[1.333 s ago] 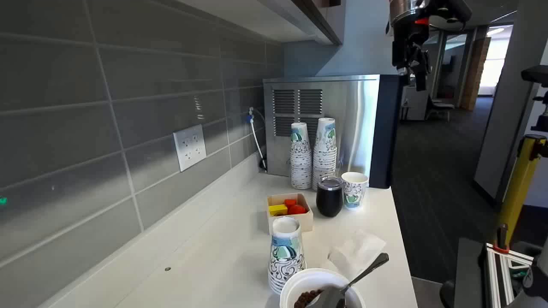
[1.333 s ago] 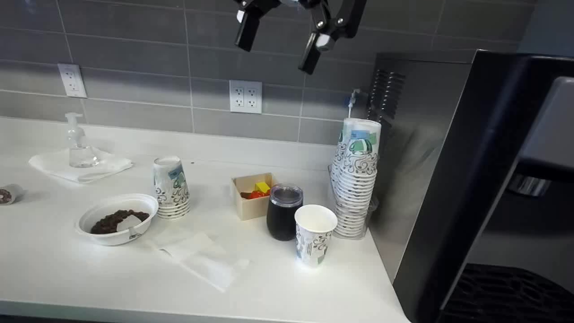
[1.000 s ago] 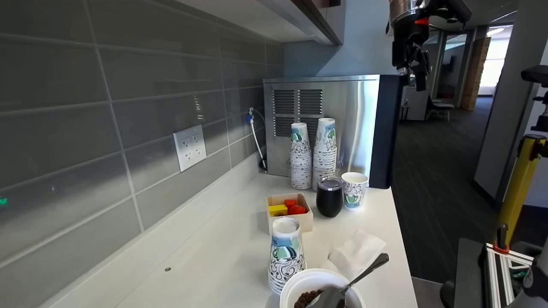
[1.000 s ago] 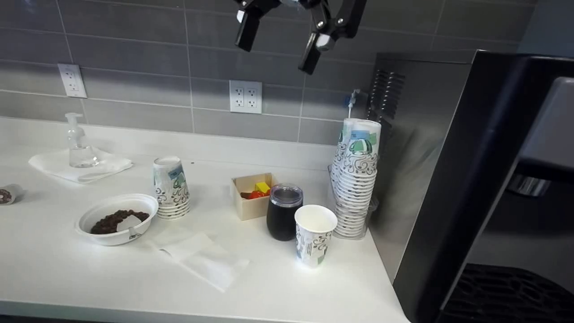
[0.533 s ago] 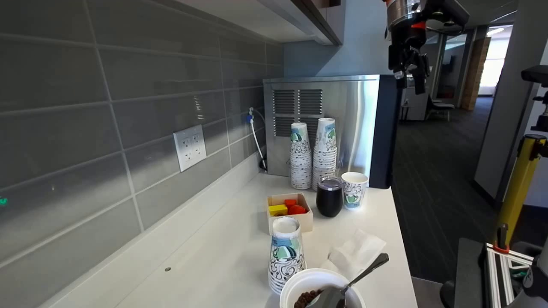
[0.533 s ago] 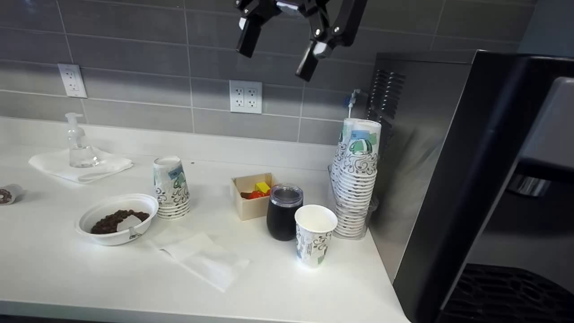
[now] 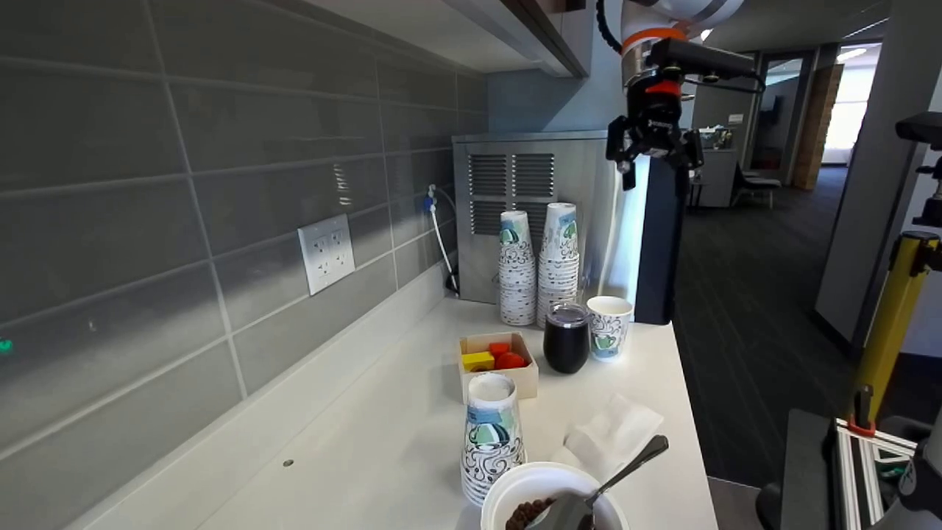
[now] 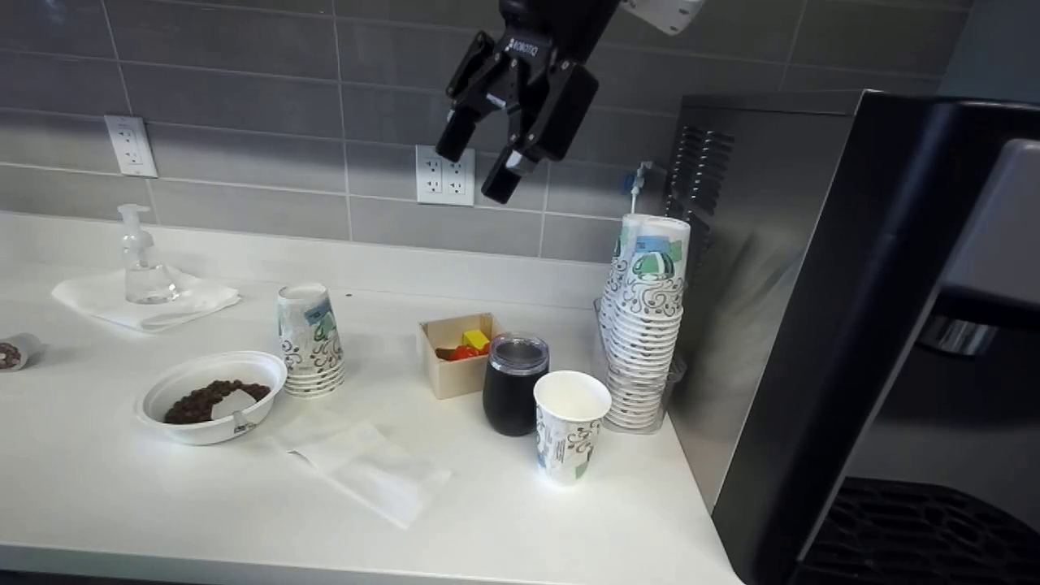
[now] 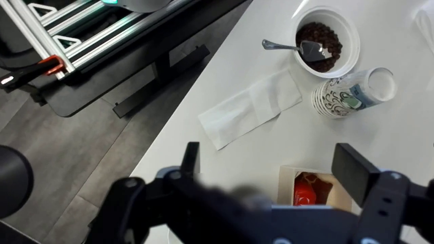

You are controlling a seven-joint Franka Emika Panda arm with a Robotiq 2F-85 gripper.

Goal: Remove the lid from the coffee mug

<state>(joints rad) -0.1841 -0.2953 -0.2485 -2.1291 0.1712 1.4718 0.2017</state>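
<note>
Black, jointed fingers (image 8: 500, 180) have moved lower and turned, parted wide and gripping nothing. The round, dark, clear-rimmed plastic lid (image 8: 518, 353) sits on the black, rounded mug (image 8: 508, 402), upright on the smooth white worktop (image 8: 268, 512) well below; the approach has probably begun, removal not yet.

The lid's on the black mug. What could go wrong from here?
If lowered, the open hand could knock the patterned paper cup close beside the mug. The pale box on the mug's other side might get bumped. Nothing visibly steadies the mug, so it could lift with the lid.
</note>
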